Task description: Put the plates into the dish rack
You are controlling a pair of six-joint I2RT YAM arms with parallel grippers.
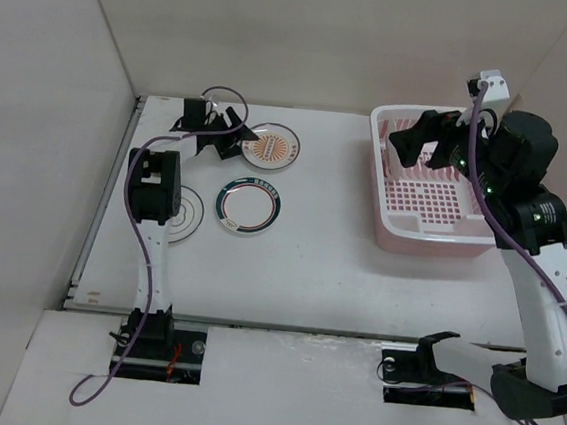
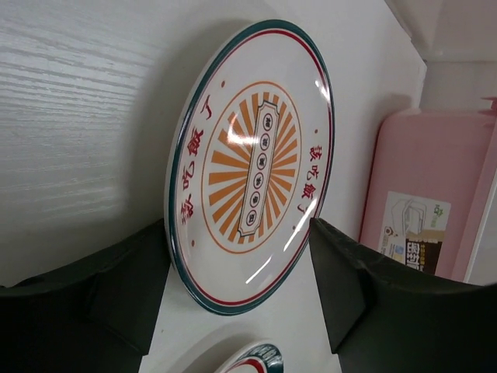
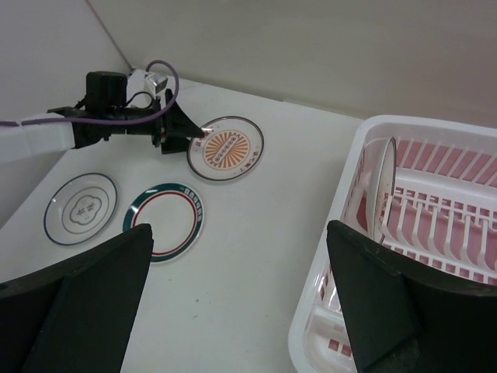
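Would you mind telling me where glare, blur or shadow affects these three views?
Left wrist: bright glare streaks across the sunburst plate, with the left fingers dark and soft-edged up close. Right wrist: the right fingers blurred in the foreground, the dish rack beyond them sharp. Top external: even light, only faint shadows.

The whole bench (image 1: 318, 266) is taken in from afar by the top camera, set above and behind the arm bases. The sunburst plate (image 2: 248, 167) is seen very close by the left wrist camera, between its own fingers (image 2: 85, 303). From over the rack (image 3: 435, 126), the right wrist camera is turned toward the left arm; plate and rack are shared with the top view.
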